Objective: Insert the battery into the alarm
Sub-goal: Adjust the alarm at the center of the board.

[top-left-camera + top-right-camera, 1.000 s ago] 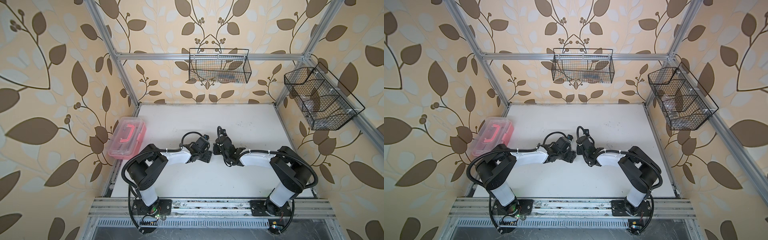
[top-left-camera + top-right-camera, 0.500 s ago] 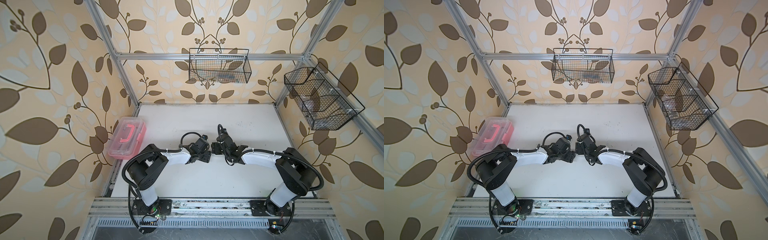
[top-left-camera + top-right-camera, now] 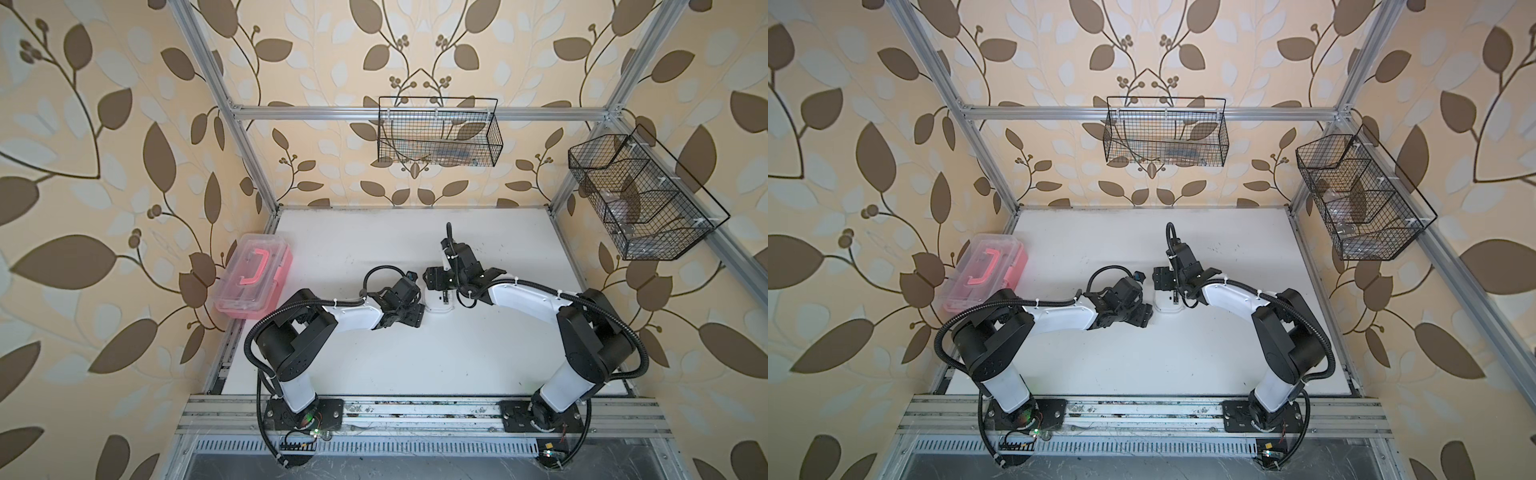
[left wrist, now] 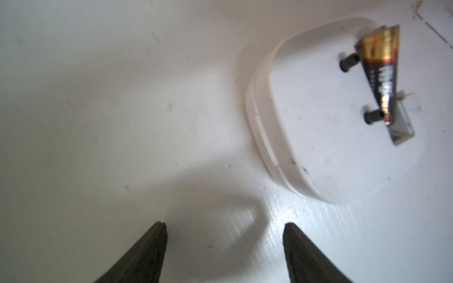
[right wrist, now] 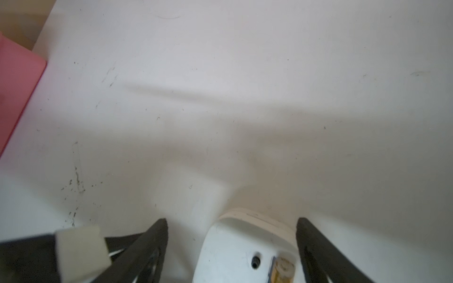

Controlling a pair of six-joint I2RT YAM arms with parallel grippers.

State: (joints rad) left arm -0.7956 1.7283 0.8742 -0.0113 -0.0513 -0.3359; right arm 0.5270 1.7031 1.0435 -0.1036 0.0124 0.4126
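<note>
Leaf-patterned wallpaper and an aluminium frame enclose a white desk. Two wire baskets hang on the walls, and a clear box with a pink handle sits at the desk's left edge.

The alarm lies face down at mid-desk with its plain back up, between the two arms. The battery rests in the slot on that back. In the left wrist view its gold end seems to ride higher than the rest, so it looks laid in but not pressed home, though the blur leaves this unsure.

The left pincer hangs just left of the alarm on the near side, fingers spread and grasping nothing. The right pincer hovers over the alarm's far part. Its fingers are spread to either side of the white shell and touch neither the shell nor the battery.

The step in hand looks like seating the battery. The next move probably calls for a gentle downward push on the raised end. The other pincer should steady the light alarm so it does not slide or tip.
</note>
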